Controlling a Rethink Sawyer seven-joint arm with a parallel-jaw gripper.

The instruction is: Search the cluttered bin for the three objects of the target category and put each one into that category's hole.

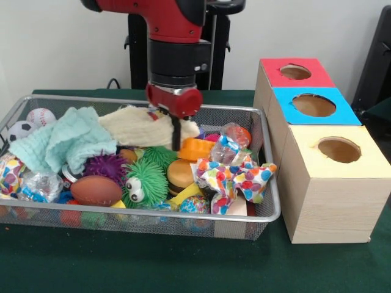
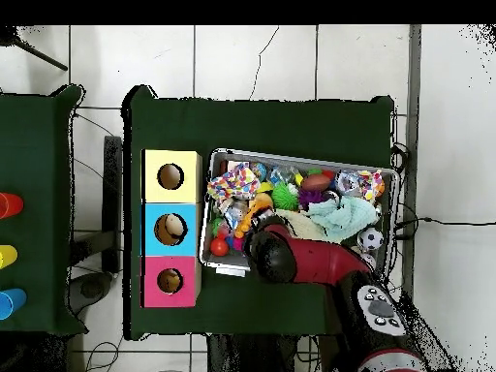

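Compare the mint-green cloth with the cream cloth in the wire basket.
The mint-green fuzzy cloth lies bunched toward the picture's left end of the silver wire-mesh basket in the front view; the cream knitted cloth lies nearer the middle, along the far wall. The mint one lies clear of the arm; the cream one sits right below the red gripper. Both are soft, crumpled cloths atop the toys.

cluttered bin (image 1: 269, 215) | silver wire mesh | heaped with toys, cloths | beside boxes (image 1: 333, 183)
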